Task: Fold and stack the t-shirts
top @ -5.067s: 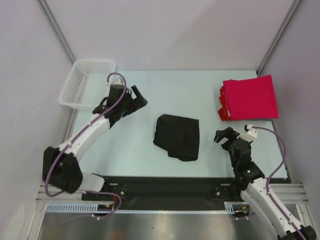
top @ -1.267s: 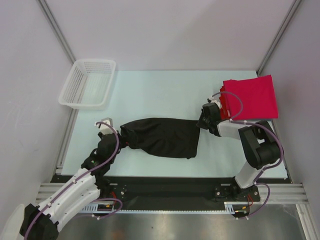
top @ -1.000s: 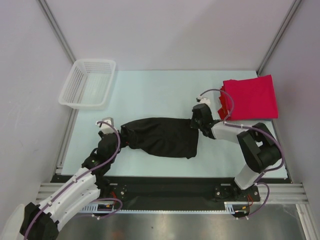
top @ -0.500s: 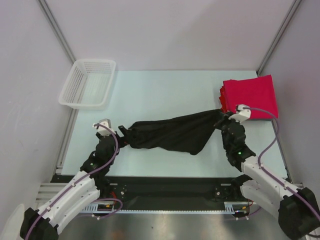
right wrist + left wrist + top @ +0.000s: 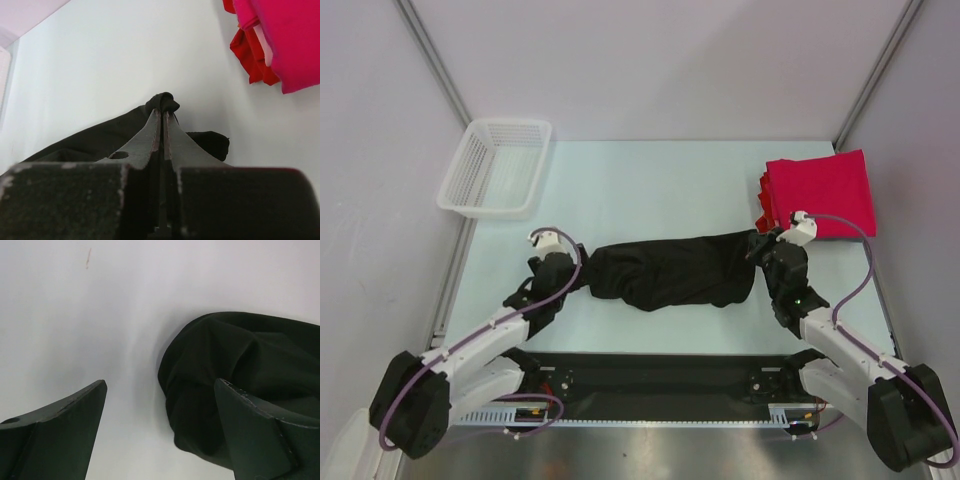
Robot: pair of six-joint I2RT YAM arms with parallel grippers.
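We judged the black t-shirt [image 5: 670,272] soft, light and limp, best taken at a hem or corner. It lay bunched mid-tabletop [image 5: 650,180], near the stacked red t-shirts [image 5: 820,193]. Our right end effector [image 5: 163,114] was clamped on a pinch of its right edge. Our left end effector [image 5: 160,390] gaped wide at its left end, gripping nothing.

1. The plain black cloth t-shirt [image 5: 670,275] is lying bunched in a long crumpled band across the near middle of the pale table [image 5: 650,180].
2. The bright red cloth t-shirts [image 5: 820,195] are sitting folded and stacked at its far right corner.
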